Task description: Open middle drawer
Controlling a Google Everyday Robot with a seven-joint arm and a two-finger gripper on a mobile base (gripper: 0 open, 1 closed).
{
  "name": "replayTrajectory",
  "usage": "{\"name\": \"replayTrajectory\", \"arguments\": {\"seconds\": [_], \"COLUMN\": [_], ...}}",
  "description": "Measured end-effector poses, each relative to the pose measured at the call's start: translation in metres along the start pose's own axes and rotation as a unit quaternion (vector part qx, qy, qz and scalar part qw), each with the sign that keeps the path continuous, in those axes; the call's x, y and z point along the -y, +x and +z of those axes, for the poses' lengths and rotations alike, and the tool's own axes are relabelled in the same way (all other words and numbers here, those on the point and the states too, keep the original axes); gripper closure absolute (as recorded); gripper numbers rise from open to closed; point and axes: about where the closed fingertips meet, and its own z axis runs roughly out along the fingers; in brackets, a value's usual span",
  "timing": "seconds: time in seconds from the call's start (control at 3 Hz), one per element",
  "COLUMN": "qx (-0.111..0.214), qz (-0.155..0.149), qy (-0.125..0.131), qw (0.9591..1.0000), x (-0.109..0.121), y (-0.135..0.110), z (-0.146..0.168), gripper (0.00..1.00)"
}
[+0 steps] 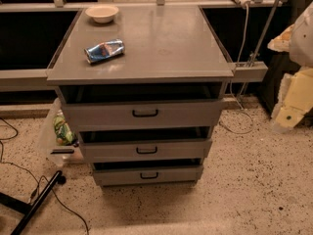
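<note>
Inspector A: Light is warm and dim overall and falls from above. The worktop (166, 43) carries a soft sheen, brightest around the crushed can (104, 50).

Inspector B: Noted. Deep shadow fills the gap above each drawer front, the middle drawer (146, 151) included.

Inspector A: The tool (289, 115), at the right edge of the view, is lit pale yellow, with washed-out white above it.

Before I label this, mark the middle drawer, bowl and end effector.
middle drawer (146, 150): camera view, black handle.
bowl (102, 18): camera view, front wall.
end effector (293, 103): camera view, pale body at right edge.
</note>
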Motion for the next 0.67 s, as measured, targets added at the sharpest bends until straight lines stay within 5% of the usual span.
{"name": "replayTrajectory", "arguments": {"seconds": [0.33,0.67], "qx": [0.004,0.025], "qz": [0.0,0.015], "qy": [0.002,-0.012], "qw": [1.0,0.9995], "x": [0.0,-0.012], "y": [-0.003,-0.011], "z": [0.001,0.038], "gripper": [0.0,0.0]}}
